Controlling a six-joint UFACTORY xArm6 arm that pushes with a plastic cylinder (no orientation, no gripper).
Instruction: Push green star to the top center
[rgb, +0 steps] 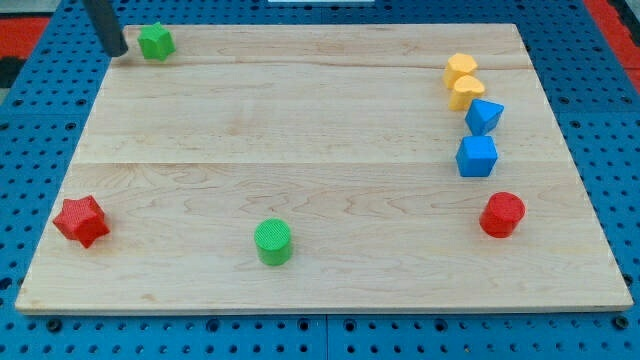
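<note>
The green star (155, 41) lies at the board's top left corner. My tip (118, 52) is just left of the star, a small gap apart, at the board's left edge. The dark rod rises from it toward the view's top left.
A wooden board (320, 120) lies on a blue pegboard. A green cylinder (273, 242) sits bottom centre, a red star (81, 221) bottom left, a red cylinder (501, 215) bottom right. Two yellow blocks (463, 80) and two blue blocks (479, 137) stand in a column at the right.
</note>
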